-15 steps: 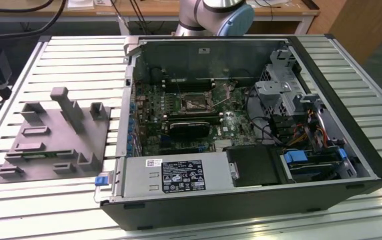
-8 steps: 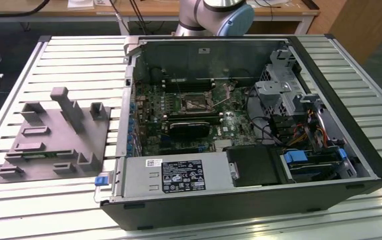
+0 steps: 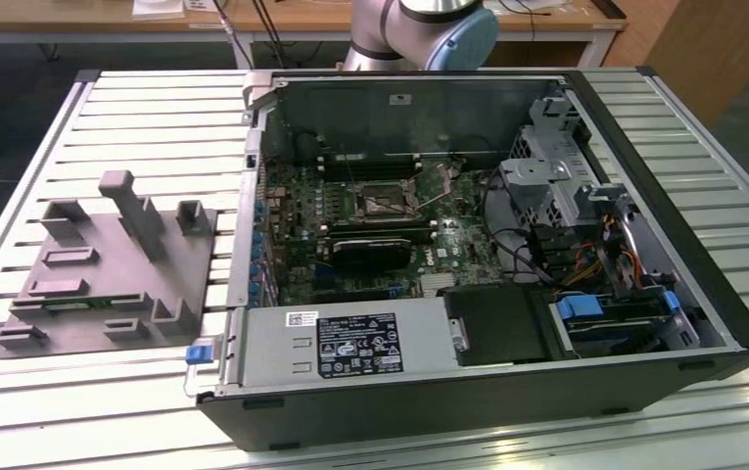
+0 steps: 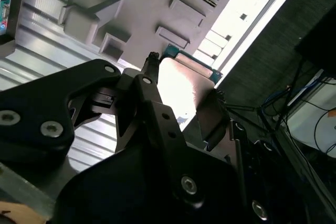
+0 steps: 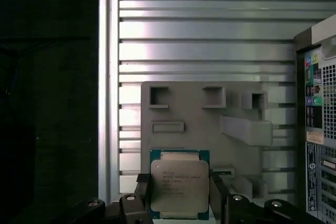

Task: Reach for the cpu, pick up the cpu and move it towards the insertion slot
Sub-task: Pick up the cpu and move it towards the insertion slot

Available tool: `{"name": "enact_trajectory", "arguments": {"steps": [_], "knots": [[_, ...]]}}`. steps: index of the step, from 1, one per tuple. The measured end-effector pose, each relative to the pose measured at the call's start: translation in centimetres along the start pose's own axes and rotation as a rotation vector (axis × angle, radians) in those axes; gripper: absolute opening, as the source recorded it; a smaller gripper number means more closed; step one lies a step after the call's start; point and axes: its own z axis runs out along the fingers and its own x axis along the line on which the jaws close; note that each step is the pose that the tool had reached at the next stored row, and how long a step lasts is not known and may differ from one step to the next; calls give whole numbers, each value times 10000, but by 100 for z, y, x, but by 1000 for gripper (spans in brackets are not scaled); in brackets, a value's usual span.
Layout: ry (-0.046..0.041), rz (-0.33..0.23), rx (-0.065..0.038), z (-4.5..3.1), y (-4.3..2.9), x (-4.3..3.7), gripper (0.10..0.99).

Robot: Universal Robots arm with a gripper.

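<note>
Looking across the exterior view, you have the open computer case (image 3: 687,196) lying on the slatted metal table (image 3: 152,108). The insertion slot (image 3: 385,203) is on the board inside it, a square dark socket with a silver frame, just beside a black card (image 3: 374,250). The grey fixture (image 3: 100,259) sits on the table to the exterior view's left of the case, well apart from the slot. The arm (image 3: 427,29) shows its grey and blue joint at the far edge, behind the case.

In the second wrist view, your gripper (image 4: 185,75) has its black fingers (image 4: 152,64) closed against two opposite edges of the cpu (image 4: 181,87). The chip's shiny top catches a bright glare, and a thin green rim shows along one edge. Beyond the chip you see the grey fixture (image 4: 142,3) with its raised blocks, resting on the slatted table.

In the first wrist view, you see the cpu (image 5: 177,188) face-on, a silver lid with a green rim. It is held flat between the two fingers (image 5: 142,190), one touching each side. Behind it lies the fixture (image 5: 199,124) with its square pockets and a wedge-shaped block, and the chip overlaps one of the fixture's edges. The chip is clear of the fixture, not resting on it. The case's port panel (image 5: 317,129) stands beside the fixture.
</note>
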Motion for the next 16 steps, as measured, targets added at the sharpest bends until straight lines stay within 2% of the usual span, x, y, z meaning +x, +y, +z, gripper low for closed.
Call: {"name": "enact_trajectory", "arguments": {"steps": [3,9,12,16], "knots": [[-12,0,0,-76,3,-2,537],[-9,0,1,-80,4,-14,537],[-11,0,0,-77,5,-70,537],[-9,0,0,-74,8,-189,537]]}}
